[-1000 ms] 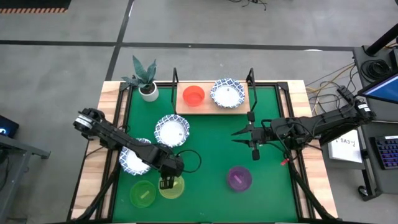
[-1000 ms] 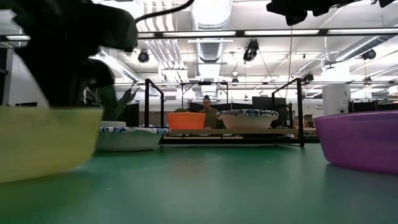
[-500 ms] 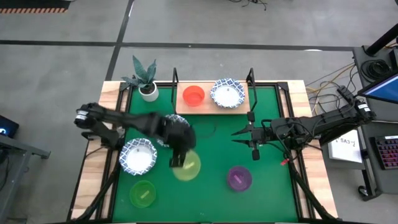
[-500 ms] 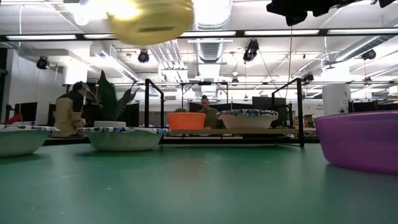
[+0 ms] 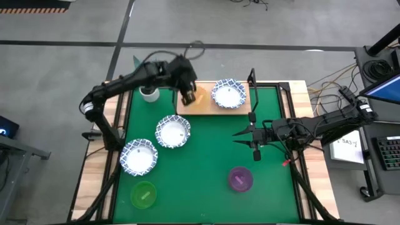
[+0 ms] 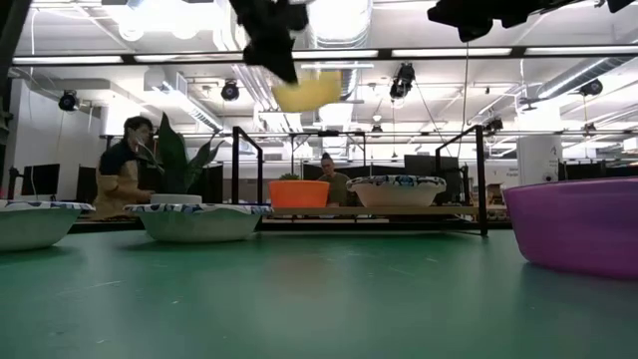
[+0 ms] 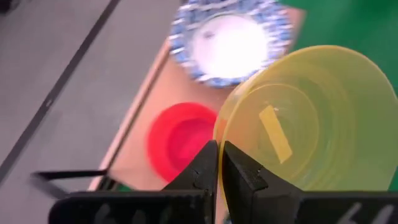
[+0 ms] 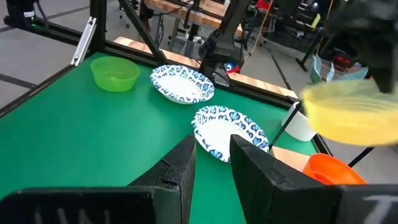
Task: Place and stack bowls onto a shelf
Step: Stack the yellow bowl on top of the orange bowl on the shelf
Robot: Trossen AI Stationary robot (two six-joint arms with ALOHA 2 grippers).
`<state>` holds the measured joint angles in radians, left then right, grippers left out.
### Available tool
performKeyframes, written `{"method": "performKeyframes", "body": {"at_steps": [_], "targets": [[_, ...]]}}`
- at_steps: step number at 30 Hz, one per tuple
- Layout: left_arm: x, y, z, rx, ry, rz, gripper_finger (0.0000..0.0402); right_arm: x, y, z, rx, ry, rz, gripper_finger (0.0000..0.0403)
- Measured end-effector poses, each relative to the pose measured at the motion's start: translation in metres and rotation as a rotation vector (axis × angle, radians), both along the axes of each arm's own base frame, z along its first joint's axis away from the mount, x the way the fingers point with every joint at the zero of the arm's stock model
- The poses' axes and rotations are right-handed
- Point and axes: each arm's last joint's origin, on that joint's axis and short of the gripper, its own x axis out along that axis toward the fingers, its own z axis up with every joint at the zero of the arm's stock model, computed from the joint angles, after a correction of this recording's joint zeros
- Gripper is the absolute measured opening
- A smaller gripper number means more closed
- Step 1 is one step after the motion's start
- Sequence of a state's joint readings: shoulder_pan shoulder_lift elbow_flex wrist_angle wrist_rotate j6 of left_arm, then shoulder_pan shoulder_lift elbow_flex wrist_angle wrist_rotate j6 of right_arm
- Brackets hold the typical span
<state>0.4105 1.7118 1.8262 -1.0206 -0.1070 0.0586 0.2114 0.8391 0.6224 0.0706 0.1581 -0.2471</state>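
Observation:
My left gripper (image 5: pixel 189 97) is shut on a yellow bowl (image 7: pixel 311 124) and holds it in the air above the left part of the wooden shelf (image 5: pixel 209 107). On the shelf stand a red bowl (image 7: pixel 177 140) and a blue-rimmed white bowl (image 5: pixel 229 94). In the high view the yellow bowl and the gripper hide the red bowl. My right gripper (image 5: pixel 239 137) hovers open over the table's right half, with nothing between its fingers. My left gripper pinches the yellow bowl's rim (image 7: pixel 224 130), one finger inside the bowl and one outside. It comes from above, slanting down toward the far edge. The bowl hangs tilted below the fingers (image 6: pixel 282 62), clear of the shelf and of the red bowl.
Two blue-rimmed white bowls (image 5: pixel 173 132) (image 5: pixel 139 156) sit on the green table's left half, a lime bowl (image 5: pixel 144 194) near the front left and a purple bowl (image 5: pixel 240 179) at the front right. A potted plant (image 5: pixel 149 92) stands left of the shelf. People sit beyond the table.
My left gripper has lifted the yellow bowl off the table beside the lime bowl. It has swung up and toward the far edge, to above the shelf's red bowl. The bowl has tipped from level to tilted.

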Motion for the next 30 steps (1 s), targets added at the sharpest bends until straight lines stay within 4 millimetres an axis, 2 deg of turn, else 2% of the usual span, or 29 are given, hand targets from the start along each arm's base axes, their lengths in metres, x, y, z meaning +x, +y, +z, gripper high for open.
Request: {"method": "performKeyframes", "body": {"at_steps": [5, 14, 20, 30], "targets": [[0.005, 0.040, -0.020, -0.027, 0.051, 0.092, 0.0000, 0.000, -0.001, -0.001, -0.003, 0.014, -0.004, 0.0091], [0.024, 0.082, -0.052, -0.057, 0.216, 0.150, 0.0000, 0.000, -0.001, -0.001, -0.002, 0.014, -0.004, 0.0091], [0.035, 0.097, -0.061, -0.085, 0.290, 0.145, 0.0000, -0.001, -0.001, -0.002, -0.004, 0.026, -0.004, 0.0091], [0.039, 0.103, -0.066, -0.089, 0.304, 0.142, 0.0000, -0.001, -0.001, -0.003, -0.009, 0.036, -0.003, 0.0091]]}}
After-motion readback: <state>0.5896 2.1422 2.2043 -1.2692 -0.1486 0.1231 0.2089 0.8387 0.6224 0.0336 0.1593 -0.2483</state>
